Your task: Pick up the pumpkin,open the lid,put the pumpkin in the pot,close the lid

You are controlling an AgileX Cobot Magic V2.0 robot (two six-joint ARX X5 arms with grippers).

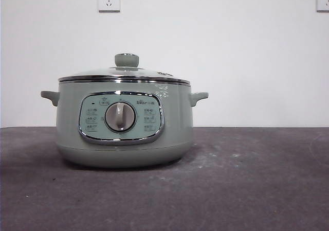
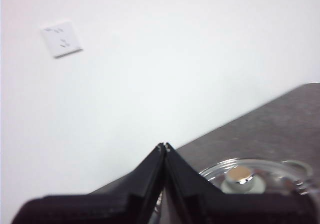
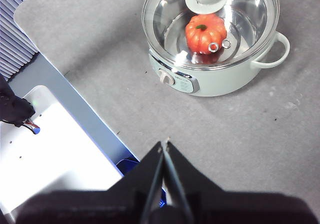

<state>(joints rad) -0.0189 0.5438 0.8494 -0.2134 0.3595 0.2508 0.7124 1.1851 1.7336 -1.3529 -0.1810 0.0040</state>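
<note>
Looking down, I saw the pumpkin [image 3: 206, 33] inside the pot [image 3: 220, 79], under the lid [image 3: 210, 22], upper right, well apart from my clenched right gripper [image 3: 165, 143]; left gripper [image 2: 164, 145] clenched too.

Pot [image 1: 124, 130]: stands on the table [image 1: 247, 190], left of the middle in the front view, its dial [image 1: 120, 117] facing the camera.
Lid [image 1: 123, 75]: sits on the pot's rim, knob [image 1: 126, 60] on top.
Pumpkin [image 3: 205, 33]: inside the pot, under the lid.
Wall sockets [image 1: 109, 0]: on the wall behind the pot, one above it, one far right.
</note>
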